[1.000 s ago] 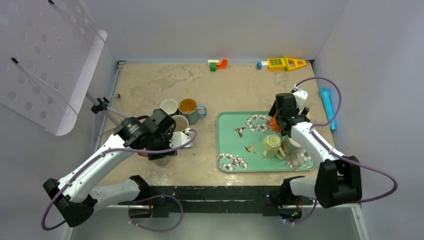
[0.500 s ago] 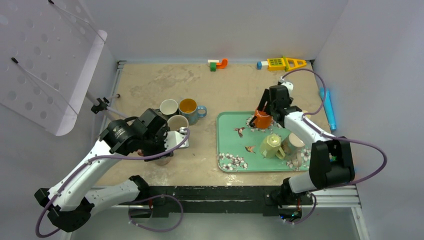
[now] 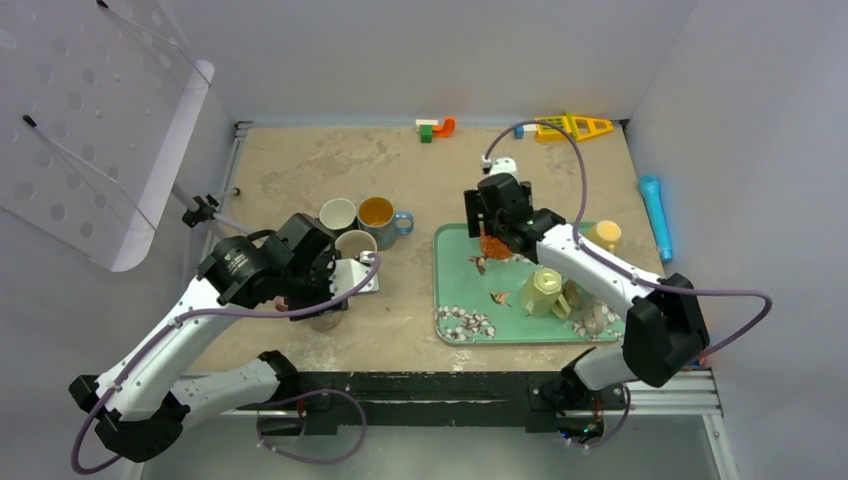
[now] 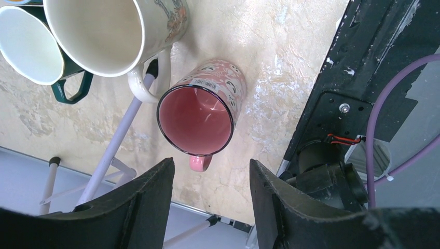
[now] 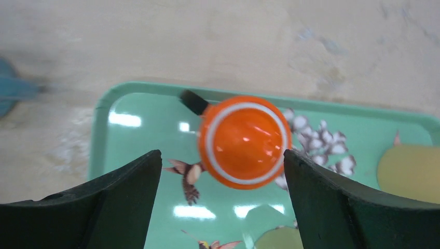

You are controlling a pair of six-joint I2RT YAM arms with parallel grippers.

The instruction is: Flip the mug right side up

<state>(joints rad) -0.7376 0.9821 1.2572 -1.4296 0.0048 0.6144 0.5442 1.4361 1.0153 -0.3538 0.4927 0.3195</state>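
Note:
An orange mug point(image 5: 244, 142) stands upside down on the teal tray point(image 5: 135, 150), its white-ringed base up and its black handle toward the far left. My right gripper point(image 5: 220, 207) is open just above it, fingers wide on either side, not touching. In the top view this gripper point(image 3: 490, 235) covers most of the mug. A pink mug point(image 4: 200, 116) stands upright on the table, mouth up. My left gripper point(image 4: 210, 207) is open and empty above it, and in the top view point(image 3: 320, 292) it hides that mug.
A cream mug point(image 4: 104, 31) and a white mug point(image 4: 26, 41) stand upright next to the pink one, with a blue mug point(image 3: 380, 212) behind. The tray point(image 3: 460, 290) holds a yellow-green mug point(image 3: 543, 290), a beige mug point(image 3: 585, 288) and a glass point(image 3: 600, 318). Toys lie at the far edge.
My right gripper has swung left along the tray's far side, and the orange mug has shifted left with it. My left arm has drawn back slightly from the pink mug.

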